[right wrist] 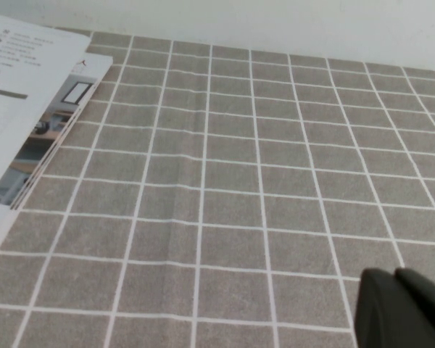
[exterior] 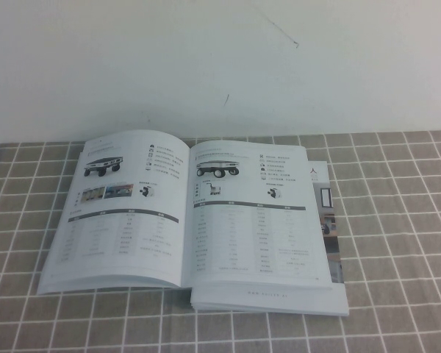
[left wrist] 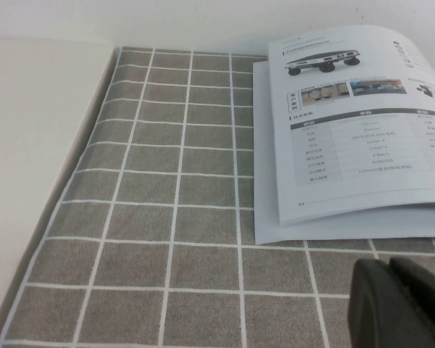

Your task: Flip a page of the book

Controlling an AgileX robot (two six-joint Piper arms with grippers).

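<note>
The book (exterior: 195, 220) lies open in the middle of the high view, on the tablecloth (exterior: 397, 243), with a wall (exterior: 220, 59) behind it. Its left-hand leaf (exterior: 117, 209) arches above the cloth; its right-hand leaf (exterior: 253, 217) rests on a stack of pages (exterior: 336, 243) sticking out at the right. The left gripper (left wrist: 402, 304) sits off the book's left, apart from it; the right gripper (right wrist: 406, 308) sits off its right, apart too.

A bare tabletop test setup: grey checked tablecloth (exterior: 397, 243) against a plain white wall (exterior: 220, 59).
</note>
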